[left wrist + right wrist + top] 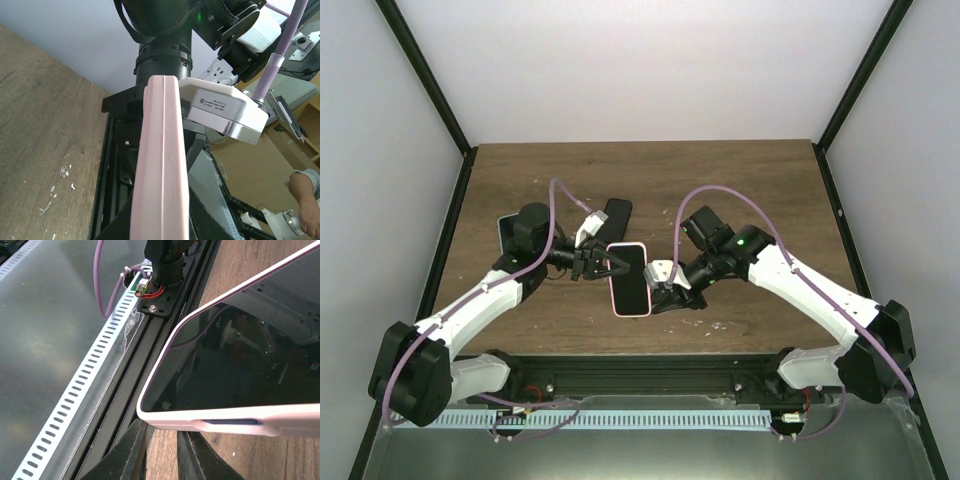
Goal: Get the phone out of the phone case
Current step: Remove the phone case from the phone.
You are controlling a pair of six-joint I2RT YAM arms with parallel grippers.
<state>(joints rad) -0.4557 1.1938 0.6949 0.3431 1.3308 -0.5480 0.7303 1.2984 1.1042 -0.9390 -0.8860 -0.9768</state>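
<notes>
1. The phone case is pale pink.
2. The phone has a glossy black screen.
3. The table is dark brown wood grain with white flecks.
4. The arms are white with black joints.
5. The cables are purple.
6. A flat slab is black.
7. A small light glows green.
8. The pale strip has a row of slots.

phone: dark screen up | phone case: pink, on phone | both above table centre
</notes>
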